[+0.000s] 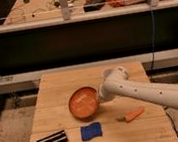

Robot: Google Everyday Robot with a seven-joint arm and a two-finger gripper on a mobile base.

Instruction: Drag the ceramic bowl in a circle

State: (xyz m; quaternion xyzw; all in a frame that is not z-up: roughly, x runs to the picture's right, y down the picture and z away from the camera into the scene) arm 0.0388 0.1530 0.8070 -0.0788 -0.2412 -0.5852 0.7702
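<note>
Glossy round terracotta ceramic bowl on wooden table; gripper at bowl's right rim, grasp impossible to tell; blue sponge just below bowl.

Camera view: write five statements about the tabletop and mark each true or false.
1. The round orange ceramic bowl sits on the wooden table. True.
2. The claw is at the bowl's picture-right rim. True.
3. The blue sponge lies inside the bowl. False: it lies on the table, in front of the bowl.
4. The small orange carrot lies picture-left of the bowl. False: it lies to its right.
5. The black striped block lies near the table's front left corner. True.
</note>
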